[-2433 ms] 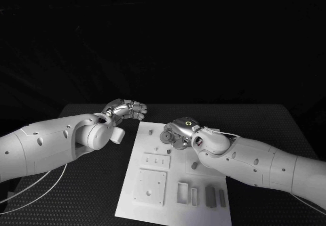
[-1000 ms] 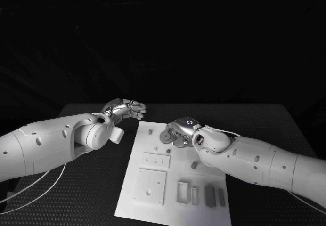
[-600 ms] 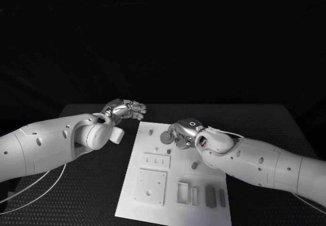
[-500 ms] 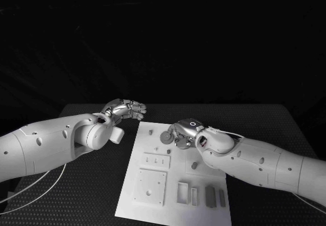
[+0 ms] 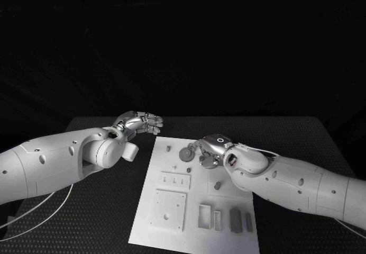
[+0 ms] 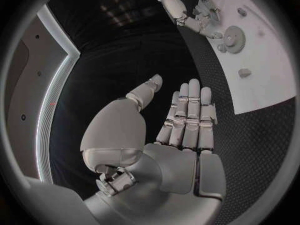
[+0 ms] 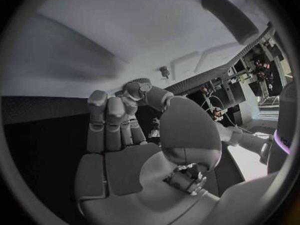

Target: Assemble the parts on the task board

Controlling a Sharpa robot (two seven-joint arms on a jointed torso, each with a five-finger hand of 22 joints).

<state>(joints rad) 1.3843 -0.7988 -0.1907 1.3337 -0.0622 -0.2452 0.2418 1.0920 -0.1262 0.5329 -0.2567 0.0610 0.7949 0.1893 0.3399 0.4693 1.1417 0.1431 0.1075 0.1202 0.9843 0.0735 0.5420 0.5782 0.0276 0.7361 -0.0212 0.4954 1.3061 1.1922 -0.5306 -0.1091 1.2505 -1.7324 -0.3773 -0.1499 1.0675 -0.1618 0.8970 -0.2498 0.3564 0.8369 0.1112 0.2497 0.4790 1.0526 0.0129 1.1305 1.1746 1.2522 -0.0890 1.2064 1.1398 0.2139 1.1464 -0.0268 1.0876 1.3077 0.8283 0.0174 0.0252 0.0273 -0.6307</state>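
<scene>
Gear (image 5: 185, 154) lies flat near the board's (image 5: 229, 233) far edge, beside the right hand (image 5: 207, 154), fingers curled next to it (grip unclear); left hand (image 5: 141, 123), fingers straight and together, waits off the board.

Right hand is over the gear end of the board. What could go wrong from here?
1. The right hand sits right beside the gear; a sideways move could knock it.
2. Its arm hangs over the task board, so it might sweep the small loose part below.
</scene>
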